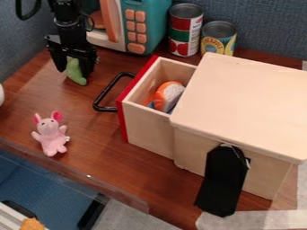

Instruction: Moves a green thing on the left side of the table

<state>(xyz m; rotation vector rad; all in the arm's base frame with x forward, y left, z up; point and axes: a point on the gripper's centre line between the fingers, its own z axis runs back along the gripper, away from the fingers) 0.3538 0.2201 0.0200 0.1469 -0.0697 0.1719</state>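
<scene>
1. The green thing (77, 78) lies directly at the gripper (75, 72), in the far left part of the desk (90, 143); its upper part sits within the gripper's span and its lower end pokes out below, toward the camera.
2. Its long axis slants slightly, from upper left down to the right, so it runs largely in line with the hanging gripper.
3. The gripper is not clamped on it, merely around it; I cannot tell whether it touches the wood. The next move probably calls for getting a hold, then shifting it.
4. To the right, the black handle (107, 108) of the open drawer (150, 123) juts toward it; a sideways swing that way could snag.
5. Behind and to the right stands the toy microwave (146, 27), limiting travel backward.
6. Nearer the camera, the pink plush mouse (51, 137) stands well apart; a path between it and the handle looks workable.
</scene>
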